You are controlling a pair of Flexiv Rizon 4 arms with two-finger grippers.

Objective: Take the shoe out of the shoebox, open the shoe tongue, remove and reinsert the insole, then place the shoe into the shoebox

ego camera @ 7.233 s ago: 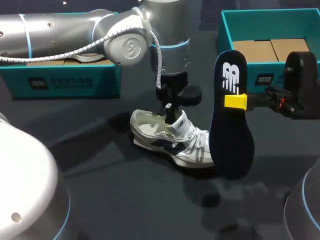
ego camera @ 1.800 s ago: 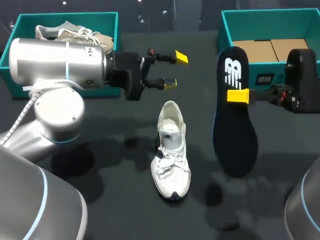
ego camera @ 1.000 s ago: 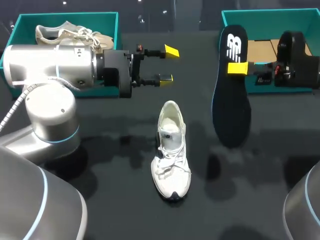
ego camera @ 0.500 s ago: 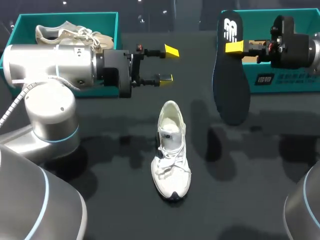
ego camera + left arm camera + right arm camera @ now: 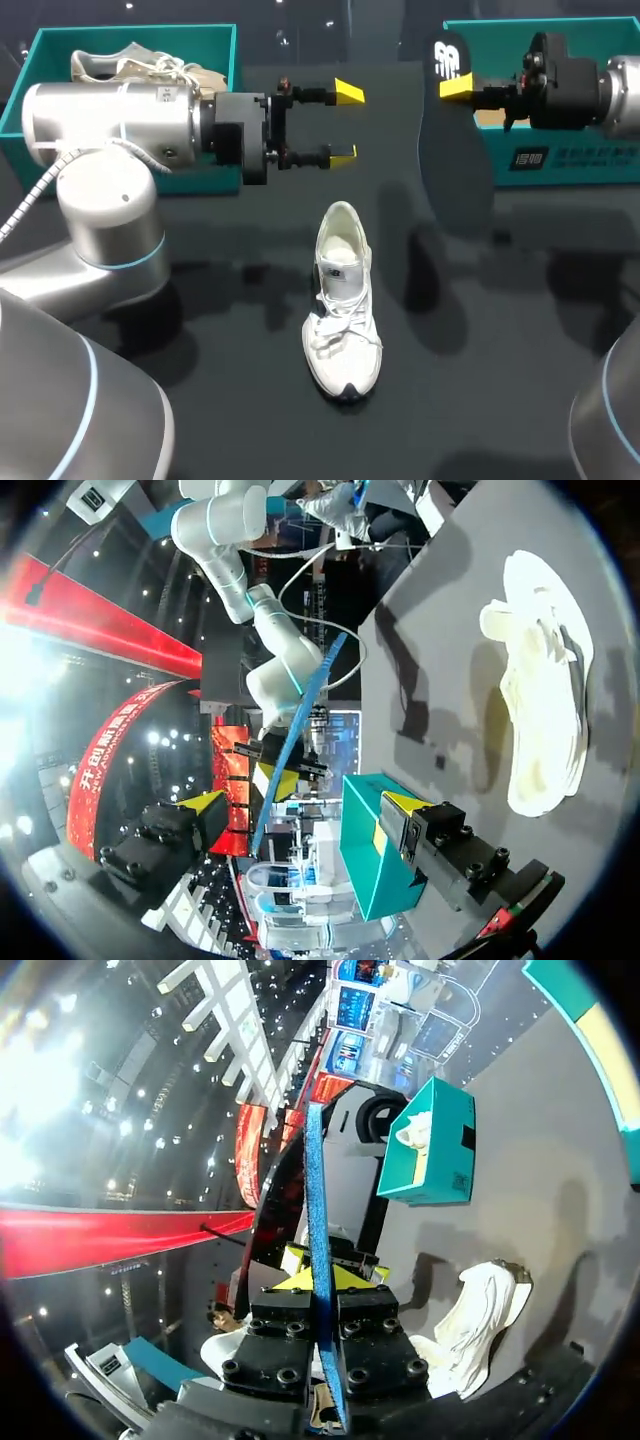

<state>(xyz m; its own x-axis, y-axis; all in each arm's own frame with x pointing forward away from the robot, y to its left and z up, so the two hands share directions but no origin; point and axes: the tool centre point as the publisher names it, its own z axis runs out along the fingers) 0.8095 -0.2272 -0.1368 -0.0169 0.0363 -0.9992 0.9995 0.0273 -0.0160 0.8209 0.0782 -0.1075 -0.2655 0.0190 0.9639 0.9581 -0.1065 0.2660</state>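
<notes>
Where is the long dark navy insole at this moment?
Head view, right side: the dark navy insole hangs clamped in the right gripper, beside the right teal shoebox, apart from the white shoe.

light: dim, from overhead | shadows: soft patches on dark matte table (image 5: 240,420) beside white laced shoe (image 5: 341,300) | glare: strong flare in wrist views

The shoe (image 5: 340,300) lies in the middle of the table (image 5: 220,400). Behind it, one shoebox (image 5: 228,60) sits at the left with another shoe (image 5: 150,68) inside, a second shoebox (image 5: 560,160) at the right. The insole (image 5: 455,150) hangs before the second shoebox.
</notes>
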